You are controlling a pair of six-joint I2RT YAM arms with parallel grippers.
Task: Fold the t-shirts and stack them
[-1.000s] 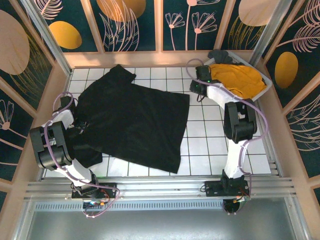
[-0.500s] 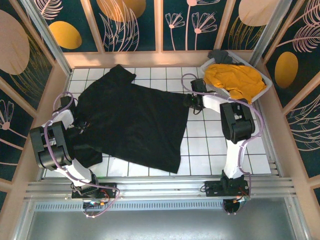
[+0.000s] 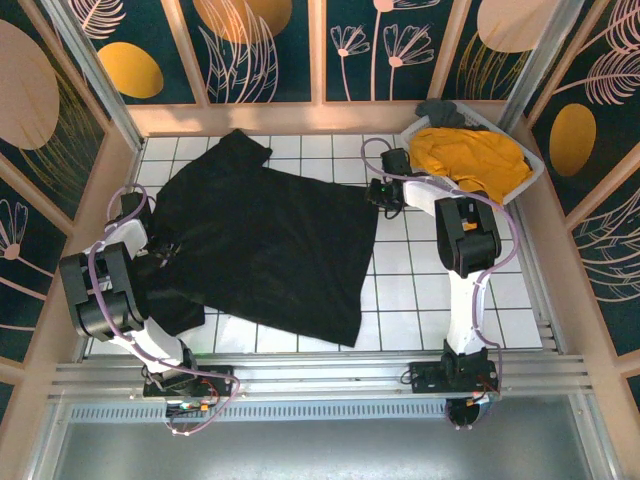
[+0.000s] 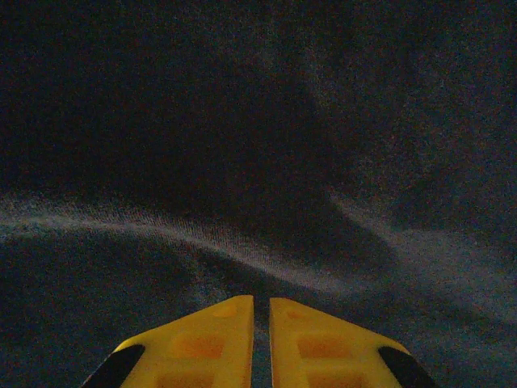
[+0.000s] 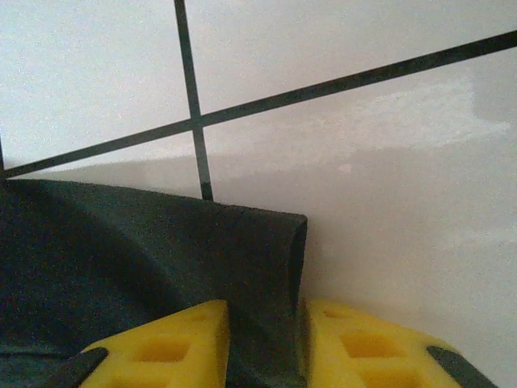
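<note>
Robot lab: aluminium rails (image 3: 320,372), printed panels (image 3: 250,45)

Large black t-shirt (image 3: 265,250), plain soft cloth, spread mostly flat and at a slant over the left and middle of the white tiled floor (image 3: 420,300), one sleeve pointing far left, the other bunched at the near left. Its far right corner raised off the tile in a small upright fold, with shallow wrinkles near the left sleeve. Mustard-yellow t-shirt (image 3: 470,160) unfolded, crumpled in a heap inside the white basket (image 3: 527,183) at the far right, not far beyond that raised corner.
</note>
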